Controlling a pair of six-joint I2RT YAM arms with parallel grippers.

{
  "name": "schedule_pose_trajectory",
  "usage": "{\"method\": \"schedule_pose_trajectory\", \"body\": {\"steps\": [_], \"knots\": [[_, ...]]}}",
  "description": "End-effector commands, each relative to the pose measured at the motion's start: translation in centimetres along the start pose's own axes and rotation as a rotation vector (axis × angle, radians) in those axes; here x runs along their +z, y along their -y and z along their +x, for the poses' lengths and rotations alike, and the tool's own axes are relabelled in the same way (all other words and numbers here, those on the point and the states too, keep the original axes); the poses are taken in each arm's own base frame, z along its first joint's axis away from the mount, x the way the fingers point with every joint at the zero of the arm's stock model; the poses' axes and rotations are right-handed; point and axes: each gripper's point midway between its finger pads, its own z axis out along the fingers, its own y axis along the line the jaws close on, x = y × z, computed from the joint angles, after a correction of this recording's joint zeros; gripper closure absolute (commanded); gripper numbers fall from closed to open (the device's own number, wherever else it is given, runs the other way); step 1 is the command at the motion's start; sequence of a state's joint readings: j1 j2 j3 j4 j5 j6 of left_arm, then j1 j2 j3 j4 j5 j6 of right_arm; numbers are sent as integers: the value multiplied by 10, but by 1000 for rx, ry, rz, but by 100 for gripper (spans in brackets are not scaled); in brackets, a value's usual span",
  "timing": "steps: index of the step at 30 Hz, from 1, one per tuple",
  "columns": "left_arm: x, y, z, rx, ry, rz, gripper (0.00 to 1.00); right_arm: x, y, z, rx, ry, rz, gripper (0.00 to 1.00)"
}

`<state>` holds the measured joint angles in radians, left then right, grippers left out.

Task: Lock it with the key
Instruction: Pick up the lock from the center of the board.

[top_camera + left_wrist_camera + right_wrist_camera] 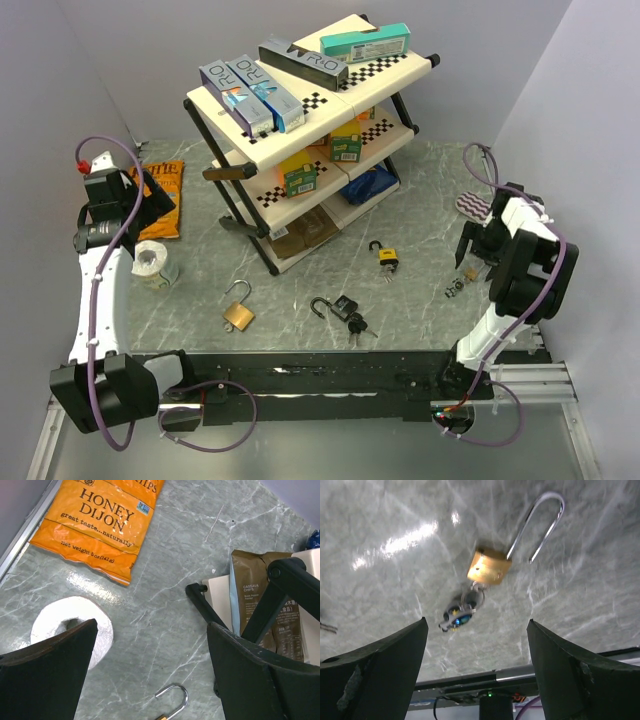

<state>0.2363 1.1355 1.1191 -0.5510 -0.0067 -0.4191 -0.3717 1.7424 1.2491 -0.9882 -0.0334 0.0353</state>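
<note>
The right tool [476, 626] stands wide open with nothing between its two dark fingers, hanging above the marbled counter [385, 515]. In its wrist view a small brass padlock [489, 566] lies flat at the upper middle of the frame, its silver shackle swung open toward the upper right. A bunch of keys [462, 611] on a ring meets the lower edge of the lock body, just above the gap between the fingers; whether a key sits in the lock cannot be made out. The left tool [151, 626] is also spread wide and empty. It hangs over bare counter between a white paper roll [95, 617] at the lower left and the foot of a black-framed shelf rack [200, 600] at the right, with an orange chip bag [95, 520] at the upper left. In the top view two more locks lie at lower centre: a brass one [238, 314] with its shackle open and a black one [342, 305] with keys beside it.
</note>
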Motion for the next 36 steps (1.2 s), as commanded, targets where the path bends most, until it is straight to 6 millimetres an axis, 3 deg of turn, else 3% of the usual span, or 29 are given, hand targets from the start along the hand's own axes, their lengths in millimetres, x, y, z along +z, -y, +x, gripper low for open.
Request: {"method": "schedule_pose_trajectory", "body": {"steps": [1,5,9,27,36], "knots": [[-4,6,-26,-30,58,-7,4,3,4,-24,81,19,22,13],[-1,3,-28,-27,56,-26,4,8,6,-41,99,38,25,16],[-1,2,-29,-16,56,-33,4,20,5,-45,116,14,27,20],[9,-4,-24,-20,40,-63,4,45,6,-18,154,-78,44,30],[5,-1,-22,-34,32,-46,4,49,10,-16,164,-88,45,48]]}}
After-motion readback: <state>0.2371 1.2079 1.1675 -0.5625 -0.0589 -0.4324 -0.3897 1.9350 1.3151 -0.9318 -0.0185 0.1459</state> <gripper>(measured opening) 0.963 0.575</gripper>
